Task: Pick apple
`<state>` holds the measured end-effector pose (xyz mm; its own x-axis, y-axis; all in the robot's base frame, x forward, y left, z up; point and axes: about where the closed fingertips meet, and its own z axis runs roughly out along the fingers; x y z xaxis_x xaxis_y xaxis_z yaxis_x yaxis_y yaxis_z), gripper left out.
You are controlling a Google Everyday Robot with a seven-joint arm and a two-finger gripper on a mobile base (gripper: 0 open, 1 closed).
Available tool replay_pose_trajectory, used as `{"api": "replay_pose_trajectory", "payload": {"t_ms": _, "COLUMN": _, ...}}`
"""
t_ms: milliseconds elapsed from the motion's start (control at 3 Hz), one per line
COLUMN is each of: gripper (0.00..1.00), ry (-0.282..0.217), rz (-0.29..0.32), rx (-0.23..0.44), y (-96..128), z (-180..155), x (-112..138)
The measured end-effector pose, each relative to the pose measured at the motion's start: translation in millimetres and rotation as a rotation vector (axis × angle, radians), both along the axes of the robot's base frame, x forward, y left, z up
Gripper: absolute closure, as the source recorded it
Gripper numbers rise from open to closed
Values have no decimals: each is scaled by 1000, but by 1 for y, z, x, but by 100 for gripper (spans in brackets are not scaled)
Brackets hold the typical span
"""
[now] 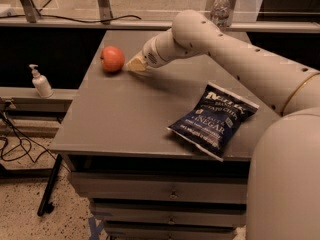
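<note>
The apple (112, 59) is small, round and red-orange. It sits on the grey table (120, 114) near the far left corner. My gripper (135, 64) is low over the table just to the right of the apple, at the end of the white arm that reaches in from the right. The gripper's pale tip points toward the apple and stands close beside it. The apple is fully in view and nothing holds it.
A dark blue chip bag (214, 120) lies on the table's front right part. A clear water bottle (220, 8) stands behind the table at the back. A white pump bottle (41, 82) stands on a low shelf to the left. Cables lie on the floor at left.
</note>
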<state>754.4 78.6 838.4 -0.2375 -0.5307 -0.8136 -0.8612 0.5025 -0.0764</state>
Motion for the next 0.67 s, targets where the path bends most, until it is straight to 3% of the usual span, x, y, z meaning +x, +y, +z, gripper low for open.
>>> {"api": "replay_pose_trajectory", "payload": {"t_ms": 333, "gripper": 87, "ry": -1, "rz": -18, "rx": -14, "y": -11, "z": -2, "x": 1}}
{"api": "replay_pose_trajectory", "payload": {"t_ms": 667, "gripper": 87, "ry": -3, "rz": -40, "rx": -28, "y": -27, "z": -2, "x": -2}}
